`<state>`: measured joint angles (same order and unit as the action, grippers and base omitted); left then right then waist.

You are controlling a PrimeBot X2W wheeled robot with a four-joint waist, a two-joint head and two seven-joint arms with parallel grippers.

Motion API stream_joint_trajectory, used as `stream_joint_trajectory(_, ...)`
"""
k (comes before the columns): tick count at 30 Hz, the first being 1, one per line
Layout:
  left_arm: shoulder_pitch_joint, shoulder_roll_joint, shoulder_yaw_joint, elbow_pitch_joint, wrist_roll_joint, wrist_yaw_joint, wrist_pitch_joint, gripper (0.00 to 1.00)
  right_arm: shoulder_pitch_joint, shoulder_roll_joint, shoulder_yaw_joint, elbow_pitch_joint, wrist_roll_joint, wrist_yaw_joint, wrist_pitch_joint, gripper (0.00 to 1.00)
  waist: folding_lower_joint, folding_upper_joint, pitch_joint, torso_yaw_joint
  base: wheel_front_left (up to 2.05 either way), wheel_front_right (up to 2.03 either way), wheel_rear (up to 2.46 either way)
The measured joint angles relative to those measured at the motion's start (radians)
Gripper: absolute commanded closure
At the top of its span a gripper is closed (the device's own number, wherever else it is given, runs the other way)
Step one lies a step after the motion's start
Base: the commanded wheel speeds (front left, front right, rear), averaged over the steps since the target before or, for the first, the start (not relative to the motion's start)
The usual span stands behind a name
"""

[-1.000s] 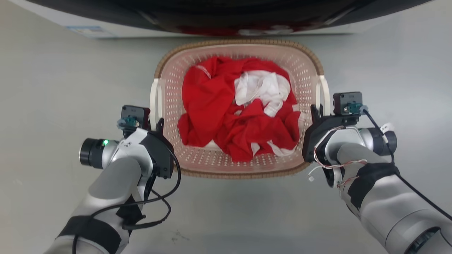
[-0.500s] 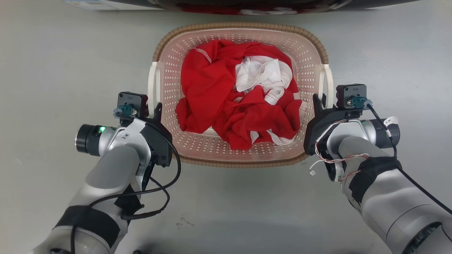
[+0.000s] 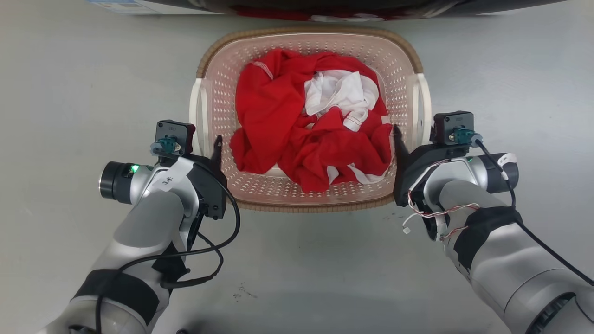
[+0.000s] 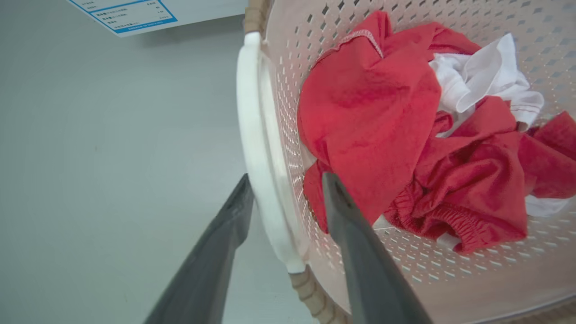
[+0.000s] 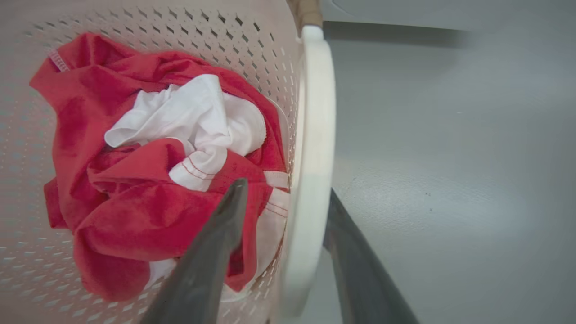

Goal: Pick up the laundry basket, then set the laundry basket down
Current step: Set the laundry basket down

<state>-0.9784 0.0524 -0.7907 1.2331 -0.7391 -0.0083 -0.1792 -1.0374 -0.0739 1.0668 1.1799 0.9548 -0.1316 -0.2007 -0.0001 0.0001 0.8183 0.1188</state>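
The laundry basket (image 3: 306,31), cream-pink and perforated with a brown woven-look rim, stands on the grey floor and holds red and white clothes (image 3: 278,120). My left gripper (image 3: 208,146) is open and straddles the near end of the basket's white left handle (image 4: 252,112), with one finger inside the basket wall and one outside. On the other side my right gripper (image 3: 410,139), also open, straddles the white right handle (image 5: 315,135) in the same way. A gap shows between each inner finger and its handle.
The dark door and white front of a washing machine (image 3: 325,7) run along the top edge, just beyond the basket. A blue-bordered label (image 4: 130,13) sits on its front. Bare grey floor (image 3: 69,93) lies to both sides and in front of the basket.
The camera tilted, shifting the whole picture. Both grippers have opened wide, and each inner finger still reaches over the rim, with a handle between the fingers.
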Motion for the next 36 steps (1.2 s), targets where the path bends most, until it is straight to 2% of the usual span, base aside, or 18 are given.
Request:
stream_joint_trajectory(20, 0.029, 0.003, 0.018, 0.023, -0.011, 0.001, -0.034, 0.0, 0.012, 0.008, 0.005, 0.036, 0.004, 0.0, -0.022, 0.0, -0.0001, -0.0001, -0.095, -0.007, 0.0, 0.0, 0.0)
stream_joint_trajectory(36, 0.101, 0.036, 0.069, -0.006, -0.027, -0.011, -0.071, 0.0, 0.045, 0.009, -0.005, 0.02, -0.007, 0.027, -0.049, 0.0, -0.0001, -0.0001, -0.252, -0.026, 0.0, 0.0, 0.0)
